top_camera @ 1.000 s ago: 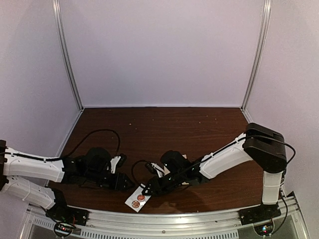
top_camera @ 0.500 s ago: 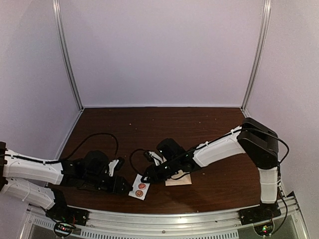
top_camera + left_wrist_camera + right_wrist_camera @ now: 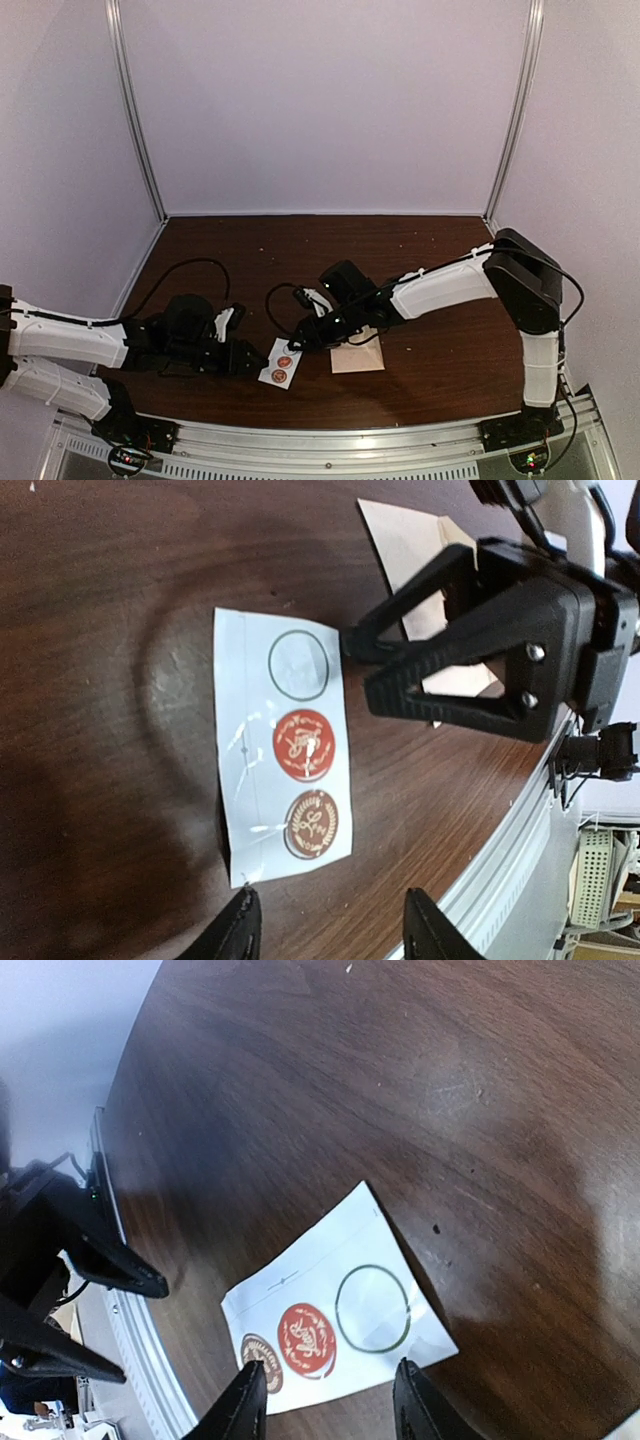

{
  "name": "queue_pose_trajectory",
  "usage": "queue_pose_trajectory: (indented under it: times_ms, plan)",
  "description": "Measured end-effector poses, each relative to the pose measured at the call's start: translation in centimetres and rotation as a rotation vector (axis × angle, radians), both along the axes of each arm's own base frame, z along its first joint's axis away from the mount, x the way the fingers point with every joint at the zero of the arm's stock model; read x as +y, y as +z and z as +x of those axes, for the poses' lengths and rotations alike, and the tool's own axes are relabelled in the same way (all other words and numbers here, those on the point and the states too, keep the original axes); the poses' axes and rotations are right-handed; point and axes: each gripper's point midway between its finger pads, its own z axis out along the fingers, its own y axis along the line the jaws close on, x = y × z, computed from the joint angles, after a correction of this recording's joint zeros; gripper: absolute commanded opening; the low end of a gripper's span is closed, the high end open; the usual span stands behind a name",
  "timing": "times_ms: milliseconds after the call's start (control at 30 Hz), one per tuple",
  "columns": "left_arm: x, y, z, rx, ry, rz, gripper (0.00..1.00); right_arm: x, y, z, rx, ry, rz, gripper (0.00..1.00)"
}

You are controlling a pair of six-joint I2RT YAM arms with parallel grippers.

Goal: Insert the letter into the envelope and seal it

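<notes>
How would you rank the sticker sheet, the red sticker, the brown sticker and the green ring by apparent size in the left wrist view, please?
1. Sticker sheet, clearly the largest; it carries the other three.
2. Green ring, red sticker and brown sticker: these look near enough alike that I would not rank them.

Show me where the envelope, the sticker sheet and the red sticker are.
envelope (image 3: 358,358), top external view, on its exposed lower part.
sticker sheet (image 3: 245,745), left wrist view, on the white backing beside the stickers.
red sticker (image 3: 302,744), left wrist view, at its centre.
</notes>
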Motion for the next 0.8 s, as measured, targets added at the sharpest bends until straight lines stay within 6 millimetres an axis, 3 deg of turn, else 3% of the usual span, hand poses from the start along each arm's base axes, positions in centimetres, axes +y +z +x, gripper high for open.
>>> queue_pose_trajectory:
  times_ms: [233,500,800]
  plan:
    - [-0.2,0.2,1.5,-0.009,0.044,-0.034,0.5,-2.0,2.7,-1.6,0.067,-0.09,0.068,0.44]
    - [-0.4,-1.1,1.1,0.033,0.026,-0.013,0.51,-2.0,2.0,-3.2,0.142,-0.132,0.095,0.44]
    - [-0.2,-1.9,1.0,0.049,0.025,0.007,0.51,-1.6,2.5,-3.1,0.148,-0.142,0.117,0.44]
